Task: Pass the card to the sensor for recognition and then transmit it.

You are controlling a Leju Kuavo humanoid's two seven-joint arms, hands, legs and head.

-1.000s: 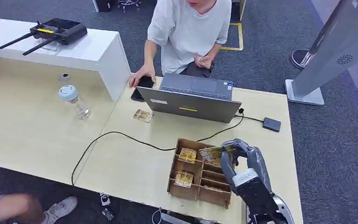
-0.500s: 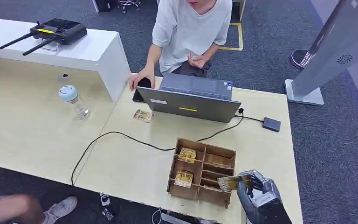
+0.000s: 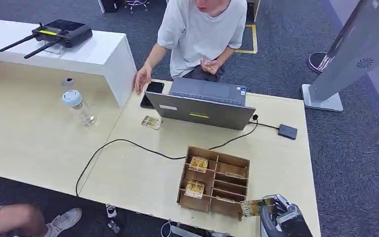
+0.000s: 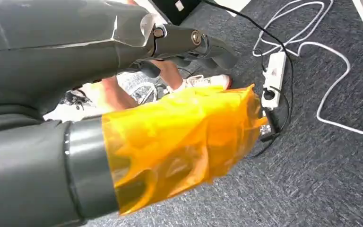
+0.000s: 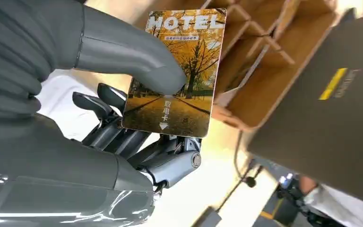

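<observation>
Right hand (image 3: 279,217) sat low at the near right table edge, just beside the wooden card box (image 3: 214,181). It pinched the hotel key card (image 5: 175,71) between the thick grey thumb (image 5: 137,56), pressed on the printed face, and the darker fingers (image 5: 106,109) behind it. Card was clear of the box, in the air, and roughly level in the head view.

Card judged light, thin, stiff and glossy: likely slick under a hard thumb, so a firm pinch near one short end seemed best, leaving the rest free to meet a reader. Printed face showed autumn trees and the word HOTEL.

Box was plain laser-cut plywood with slotted dividers; two left compartments held more cards (image 3: 198,163). Table (image 3: 138,173) was pale, smooth laminate. A grey laptop (image 3: 202,106) stood beyond the box, with a small black square device (image 3: 287,131) cabled beside it, probably the sensor.

Left hand's state could not be told; the left wrist view showed crinkled amber film (image 4: 179,142) wrapped over a grey part above carpet.
</observation>
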